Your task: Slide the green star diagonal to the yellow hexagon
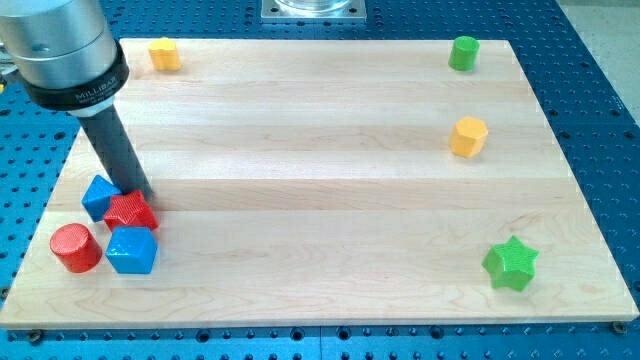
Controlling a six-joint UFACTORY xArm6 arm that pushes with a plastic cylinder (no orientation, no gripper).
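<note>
one green star nearest, 2 yellow, 2 blue, 2 red, 1 green cyl; tool jaws n/a

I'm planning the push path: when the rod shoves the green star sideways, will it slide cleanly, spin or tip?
The green star sits low and flat on the smooth wooden board, so it will probably slide, not tip. Its points make an off-centre push likely to spin it. My tip is far off, among the red and blue blocks.

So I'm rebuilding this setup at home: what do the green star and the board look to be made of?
The green star looks like matte plastic, possibly 3D-printed: uniform colour, faint ridged faces. The board looks like pale, smooth-finished wood: lengthwise grain and plank seams show. My tip is far away at the view's left, against the red block.
</note>
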